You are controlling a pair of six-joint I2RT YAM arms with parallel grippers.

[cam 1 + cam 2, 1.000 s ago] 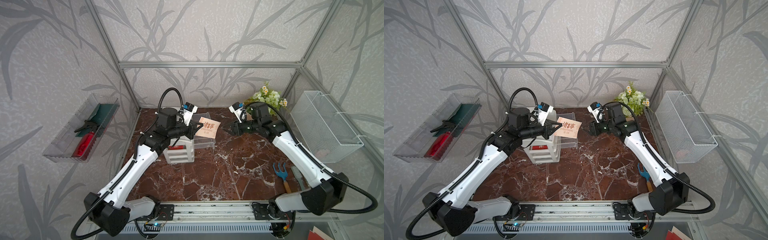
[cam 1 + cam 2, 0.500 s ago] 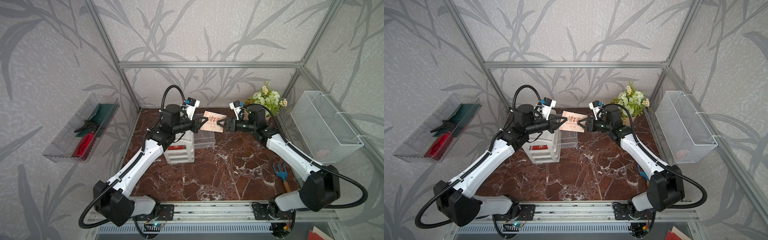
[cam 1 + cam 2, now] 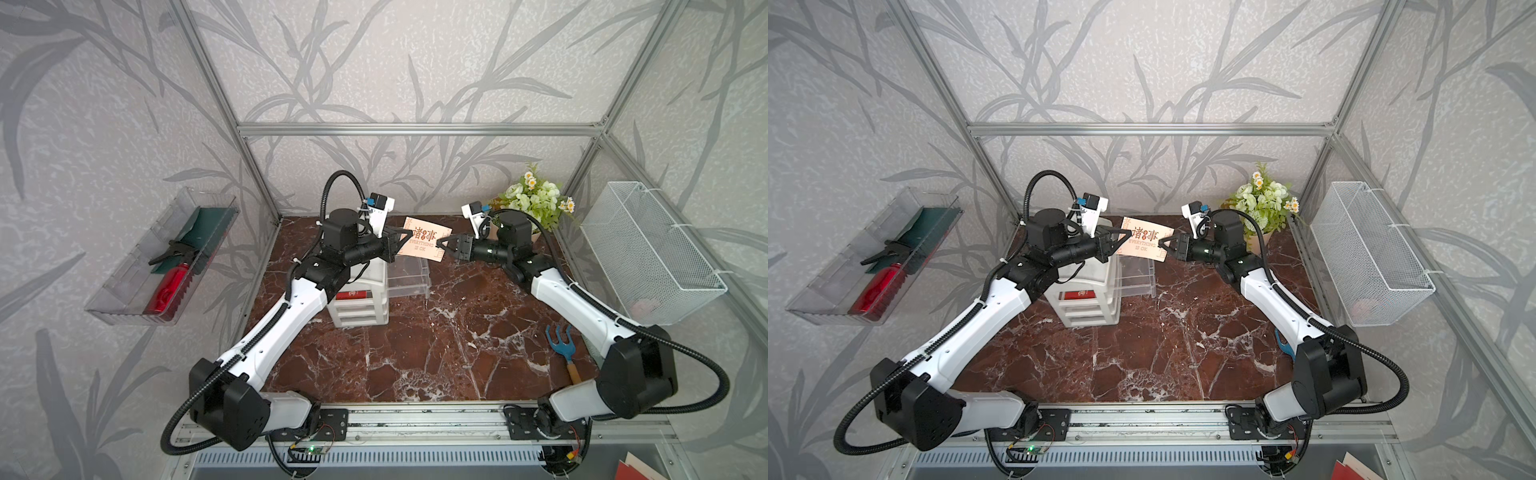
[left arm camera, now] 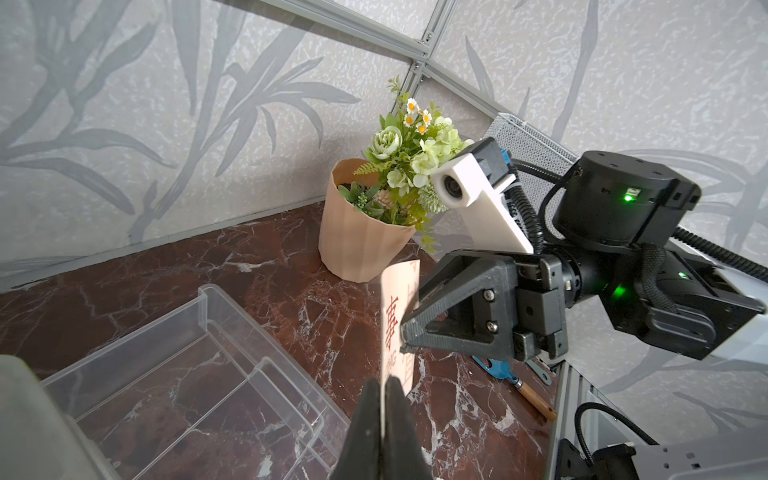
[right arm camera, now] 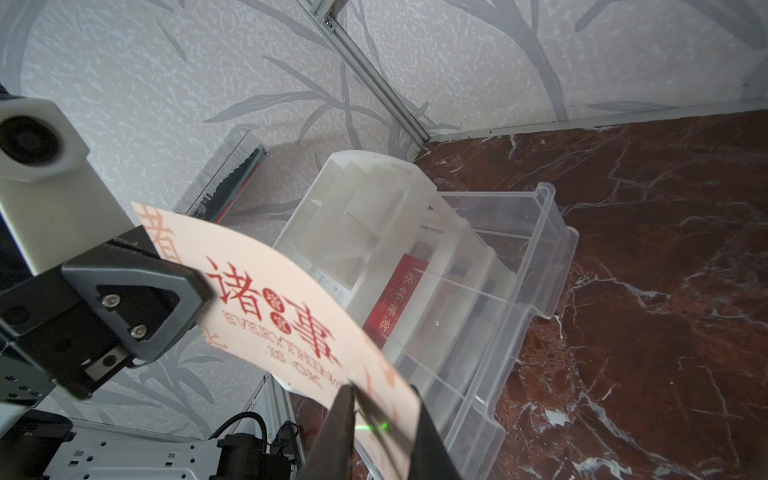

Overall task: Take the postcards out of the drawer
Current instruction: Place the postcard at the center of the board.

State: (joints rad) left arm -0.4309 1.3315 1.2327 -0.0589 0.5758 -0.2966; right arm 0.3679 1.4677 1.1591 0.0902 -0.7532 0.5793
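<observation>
Both arms outstretched (tools (image 3: 401, 244) (image 3: 441, 246) at postcard (image 3: 426, 233))

Light is bright, even and diffuse in every view, with only faint, soft shadows on the red-brown marble tabletop (image 3: 415, 353). Both top views are sharp but stretched at the corners. In the wrist views, the black left gripper (image 4: 381, 399) and the near end of the pale peach postcard with red print (image 5: 291, 316) blur close to the lens.
</observation>
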